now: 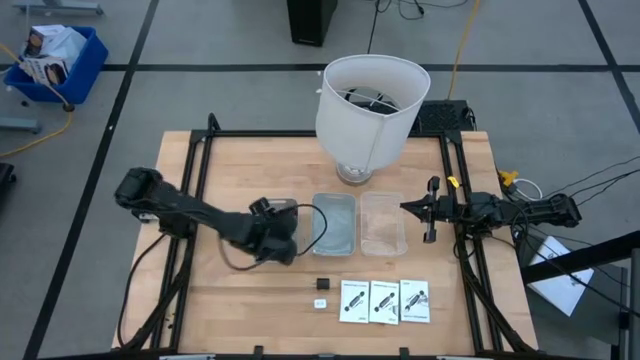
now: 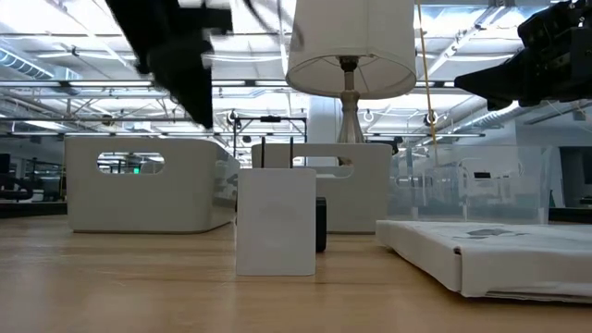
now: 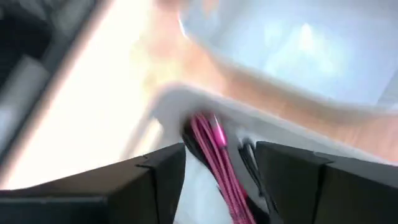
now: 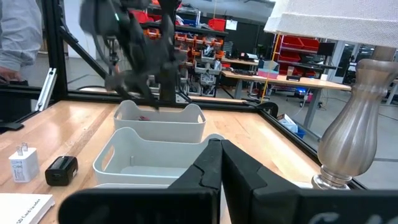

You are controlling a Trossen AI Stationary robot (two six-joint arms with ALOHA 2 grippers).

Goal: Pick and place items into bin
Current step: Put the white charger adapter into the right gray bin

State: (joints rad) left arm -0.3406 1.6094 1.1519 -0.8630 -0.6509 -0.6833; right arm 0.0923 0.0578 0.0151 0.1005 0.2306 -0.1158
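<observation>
My left gripper (image 1: 283, 225) hovers open over a white bin (image 1: 300, 208) left of the table's middle. In the left wrist view its fingers (image 3: 221, 152) stand on either side of a coiled bright pink cable (image 3: 211, 143) and black cables (image 3: 247, 155) lying in that bin; whether they touch is not clear. My right gripper (image 1: 408, 208) is shut and empty at the right, beside a clear bin (image 1: 383, 222). A tiny black cube (image 1: 323, 284), a tiny white block (image 1: 320, 302) and three white card packets (image 1: 385, 300) lie flat near the front edge.
A bluish bin (image 1: 335, 222) stands between the white and clear bins. A big white lampshade on a lamp (image 1: 370, 110) stands at the far middle. Black frame rails (image 1: 195, 190) run along the table's left and right sides. A person (image 4: 18, 37) stands beyond the table.
</observation>
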